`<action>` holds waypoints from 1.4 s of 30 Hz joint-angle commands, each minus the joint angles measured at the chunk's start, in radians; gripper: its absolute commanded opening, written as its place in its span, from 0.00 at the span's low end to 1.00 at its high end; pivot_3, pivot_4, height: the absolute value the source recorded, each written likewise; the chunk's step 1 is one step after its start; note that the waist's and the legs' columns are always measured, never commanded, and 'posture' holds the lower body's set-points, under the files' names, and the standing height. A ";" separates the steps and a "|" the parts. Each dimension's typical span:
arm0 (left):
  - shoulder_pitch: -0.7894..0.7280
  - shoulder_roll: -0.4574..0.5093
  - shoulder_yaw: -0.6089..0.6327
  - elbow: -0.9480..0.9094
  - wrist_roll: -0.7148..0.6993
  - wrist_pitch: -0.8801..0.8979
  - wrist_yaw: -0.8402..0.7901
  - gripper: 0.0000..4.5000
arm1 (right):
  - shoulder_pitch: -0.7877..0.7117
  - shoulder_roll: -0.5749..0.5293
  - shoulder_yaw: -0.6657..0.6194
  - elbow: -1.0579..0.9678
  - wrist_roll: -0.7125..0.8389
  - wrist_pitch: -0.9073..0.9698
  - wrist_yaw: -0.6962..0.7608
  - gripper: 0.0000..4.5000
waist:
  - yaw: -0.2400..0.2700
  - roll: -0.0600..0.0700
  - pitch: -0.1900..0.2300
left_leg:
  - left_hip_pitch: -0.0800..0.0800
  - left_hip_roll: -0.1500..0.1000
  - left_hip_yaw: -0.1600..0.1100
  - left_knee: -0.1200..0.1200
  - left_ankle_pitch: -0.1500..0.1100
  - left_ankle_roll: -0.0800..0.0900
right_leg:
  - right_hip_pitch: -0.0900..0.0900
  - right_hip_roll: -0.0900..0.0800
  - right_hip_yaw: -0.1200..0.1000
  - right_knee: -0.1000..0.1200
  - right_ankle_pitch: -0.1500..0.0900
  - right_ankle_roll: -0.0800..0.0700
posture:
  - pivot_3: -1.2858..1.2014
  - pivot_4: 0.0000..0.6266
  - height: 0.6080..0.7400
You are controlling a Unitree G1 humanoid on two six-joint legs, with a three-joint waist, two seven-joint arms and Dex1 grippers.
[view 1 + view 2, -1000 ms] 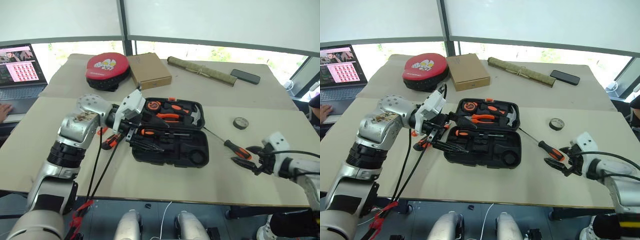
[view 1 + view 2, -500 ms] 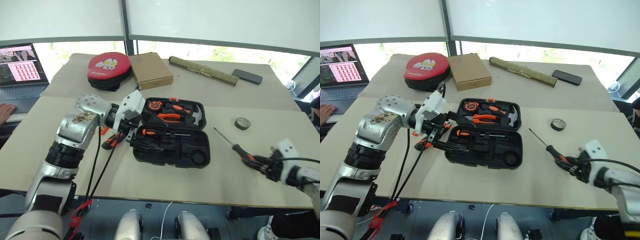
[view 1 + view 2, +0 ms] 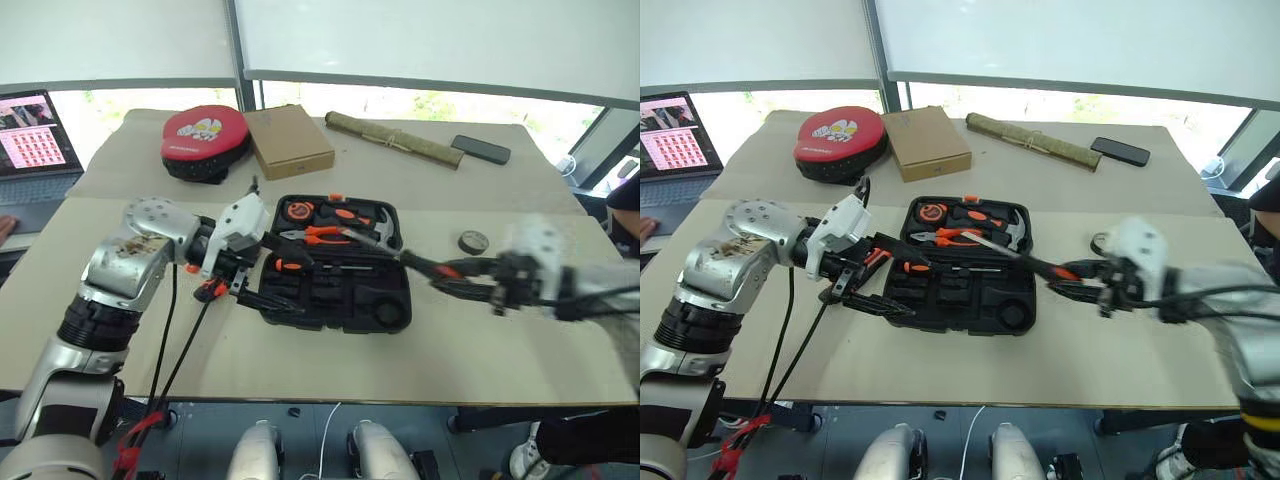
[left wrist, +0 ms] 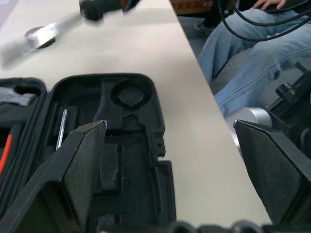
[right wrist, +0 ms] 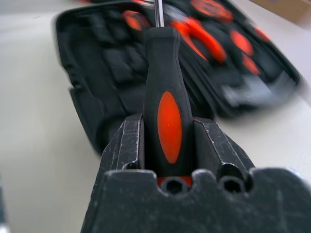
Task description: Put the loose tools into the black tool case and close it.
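Observation:
The black tool case [image 3: 396, 316] lies open at the table's middle, with pliers and a hammer in its far half. My right gripper [image 3: 468, 278] is shut on an orange-and-black screwdriver [image 5: 164, 108], held above the table at the case's right edge with the shaft [image 3: 355, 236] reaching over the case. My left gripper [image 3: 279, 281] stands open at the case's left edge, its fingers [image 4: 83, 164] spread over the near half. Another orange-and-black handle [image 3: 212, 290] lies beside that gripper. A small black tape roll [image 3: 472, 241] sits right of the case.
At the back stand a red-topped round pad [image 3: 205, 140], a cardboard box [image 3: 288, 141], a rolled mat [image 3: 392, 140] and a phone [image 3: 480, 149]. A laptop [image 3: 28, 132] is far left. Cables [image 3: 172, 345] hang from my left arm. A person's jeans-clad legs [image 4: 252, 48] are beyond the table edge.
My right gripper has shut on the screwdriver, lifted it off the table and swung it left to the case. The left gripper has stayed open at the case.

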 commanded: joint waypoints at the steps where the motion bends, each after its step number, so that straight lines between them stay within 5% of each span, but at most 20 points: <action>1: -0.011 0.005 0.022 -0.037 -0.009 -0.003 0.018 1.00 | -0.114 0.038 0.130 0.170 -0.140 -0.151 0.053 0.23 | 0.010 0.000 0.000 | -0.004 0.000 0.000 0.000 0.000 0.000 | -0.004 0.000 0.000 0.001 0.000 -0.001 | 0.52 0.24 1.00; 9: 0.008 0.017 0.035 -0.056 -0.016 0.004 0.046 1.00 | -0.198 0.084 0.220 0.390 -0.256 -0.347 0.127 0.23 | 0.027 0.000 0.000 | -0.010 -0.001 0.001 0.002 -0.001 0.002 | -0.008 -0.001 -0.001 0.000 0.000 0.000 | 0.52 0.24 1.00; 20: -0.022 -0.001 0.023 -0.009 -0.001 -0.026 0.048 1.00 | -0.215 0.142 0.219 0.481 -0.314 -0.372 0.118 0.23 | 0.024 0.000 0.000 | -0.010 -0.001 0.001 0.002 -0.001 0.001 | -0.008 -0.001 -0.001 0.001 0.000 0.000 | 0.52 0.24 1.00; 27: -0.037 -0.009 0.019 0.012 0.004 -0.041 0.043 1.00 | -0.213 0.141 0.173 0.422 -0.279 -0.334 0.113 0.72 | 0.024 0.000 0.000 | -0.010 -0.001 0.001 0.002 -0.001 0.001 | -0.007 -0.001 -0.001 0.001 0.000 0.000 | 0.52 0.24 1.00; 30: -0.045 -0.018 0.014 0.025 0.009 -0.049 0.043 1.00 | -0.236 0.171 0.141 0.366 -0.216 -0.227 0.099 0.81 | 0.023 0.000 0.000 | -0.010 -0.001 0.001 0.002 -0.001 0.001 | -0.008 -0.001 -0.001 0.001 0.000 0.000 | 0.52 0.24 1.00; 33: -0.048 -0.024 0.010 0.027 0.011 -0.054 0.044 1.00 | -0.238 0.198 0.137 0.339 -0.196 -0.162 0.086 0.67 | 0.021 0.000 0.000 | -0.010 -0.001 0.001 0.002 -0.001 0.001 | -0.008 -0.001 -0.001 0.002 0.000 0.000 | 0.52 0.24 1.00; 42: -0.055 -0.038 0.004 0.049 0.029 -0.071 0.037 1.00 | -0.238 0.253 0.179 0.368 -0.235 -0.145 0.035 0.00 | 0.021 0.000 0.000 | -0.010 -0.001 0.001 0.003 -0.001 0.001 | -0.008 -0.001 -0.001 0.003 0.000 0.000 | 0.52 0.24 1.00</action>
